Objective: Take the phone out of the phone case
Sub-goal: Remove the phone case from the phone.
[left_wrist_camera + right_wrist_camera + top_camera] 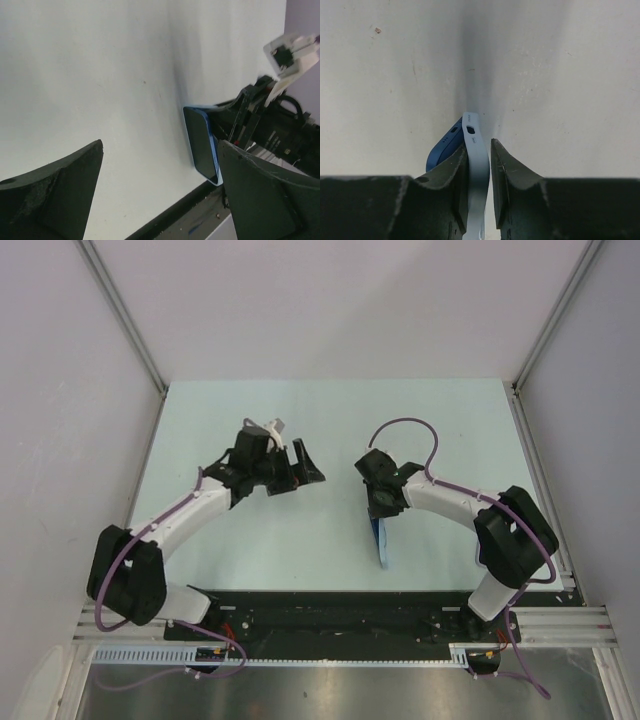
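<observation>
Nearest the arm bases, the right gripper [479, 145] has its fingers [515, 175] drawn almost together, pinching one thin wall of the pale blue phone case [476, 170]. The case stands on edge on the worktop [330, 410], just in front of the right wrist, with its lower end reaching back toward the near rail. The dark blue phone [444, 147] lies against the left side of that pinched wall. Its end bulges a little outward beside the left-hand finger, and phone and case each show a small port opening there. Seen from the side, the screen is dark with the pale rim around it.

Further out and to the left, the left gripper [161, 145] hangs over the worktop with its fingers [60, 190] spread wide and touching nothing. It is turned toward the phone, with a stretch of worktop between them.

A purple cable [405, 425] loops over the right arm. Beyond are white walls [330, 310] and a metal corner post [120, 310].

From above, the right gripper covers the upper end of the case. In the wrist view the fingers cut off its near part, so I cannot tell how far the phone has come free.
</observation>
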